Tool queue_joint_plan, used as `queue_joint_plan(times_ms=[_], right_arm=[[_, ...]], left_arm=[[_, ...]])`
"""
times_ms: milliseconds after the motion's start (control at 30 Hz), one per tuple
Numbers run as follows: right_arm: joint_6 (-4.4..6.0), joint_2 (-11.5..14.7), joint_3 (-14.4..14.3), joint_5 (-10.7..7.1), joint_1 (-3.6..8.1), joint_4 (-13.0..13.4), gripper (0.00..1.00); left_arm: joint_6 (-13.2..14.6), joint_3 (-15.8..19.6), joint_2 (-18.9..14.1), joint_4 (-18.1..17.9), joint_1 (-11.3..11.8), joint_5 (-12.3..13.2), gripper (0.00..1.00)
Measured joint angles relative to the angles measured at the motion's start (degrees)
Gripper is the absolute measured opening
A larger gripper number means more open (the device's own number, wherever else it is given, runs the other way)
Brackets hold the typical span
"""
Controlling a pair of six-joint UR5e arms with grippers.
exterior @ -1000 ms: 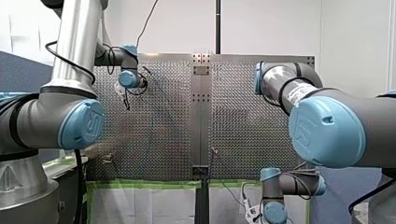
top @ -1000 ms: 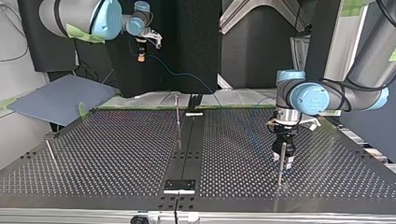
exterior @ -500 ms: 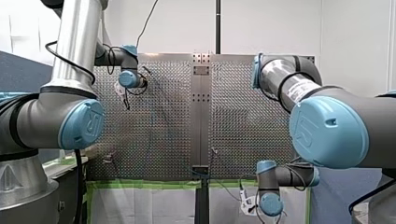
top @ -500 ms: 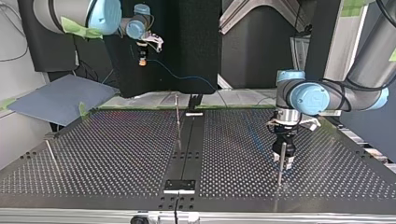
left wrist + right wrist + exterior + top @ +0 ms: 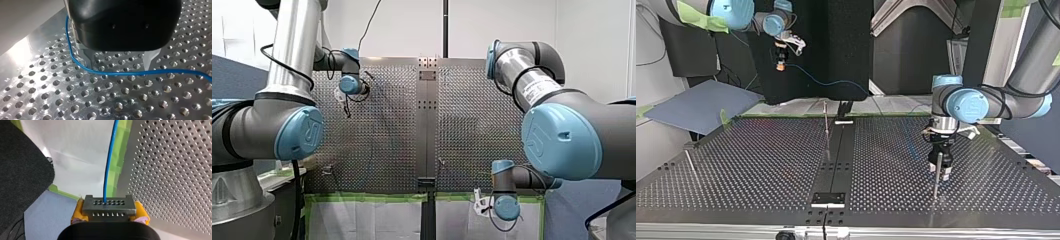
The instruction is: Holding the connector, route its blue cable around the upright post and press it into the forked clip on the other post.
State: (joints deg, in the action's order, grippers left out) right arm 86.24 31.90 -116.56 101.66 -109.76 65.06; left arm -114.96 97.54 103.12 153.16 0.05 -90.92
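While clamped in my right end effector [image 5: 109, 213] (yellow pads [image 5: 78, 212]), connector [image 5: 109, 206], blue cable [image 5: 109, 157] ahead.

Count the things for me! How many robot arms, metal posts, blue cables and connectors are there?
robot arms: 2
metal posts: 3
blue cable: 1
connector: 1
Total: 7
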Motion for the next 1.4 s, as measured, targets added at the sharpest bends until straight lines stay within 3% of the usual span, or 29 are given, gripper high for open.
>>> queue_joint_plan(times_ms=[167,367,600,767,967,1233,1400], right_arm=[[1.64,2.48,-1.97,-0.83,1.22,0.3,0.0],[3.35,5.3,-2.37,-2.72,3.02,0.34,0.0],[4.28,8.55,-2.4,-4.86,5.23,0.38,0.0],[4.15,11.33,-2.41,-5.72,6.19,0.31,0.0],[3.67,14.06,-2.42,-5.57,6.34,0.04,0.0],[2.76,14.72,-2.5,-5.27,6.16,-0.05,0.0],[2.29,14.66,-2.85,-5.07,6.12,-0.04,0.0]], left_arm=[[-0.02,0.0,-0.01,0.44,-0.14,-0.5,0.97],[-0.11,0.0,-0.01,1.2,-0.51,-1.1,0.97],[-1.44,0.0,-0.06,2.06,-1.07,-1.0,0.97],[-3.85,0.0,-0.14,2.7,-1.13,-0.53,0.97],[-7.07,0.8,-0.38,3.83,-1.16,-0.22,1.0],[-9.46,2.46,-1.19,3.9,-0.91,-2.41,1.0],[-11.06,2.56,-3.41,3.79,-1.01,-3.98,1.0]])
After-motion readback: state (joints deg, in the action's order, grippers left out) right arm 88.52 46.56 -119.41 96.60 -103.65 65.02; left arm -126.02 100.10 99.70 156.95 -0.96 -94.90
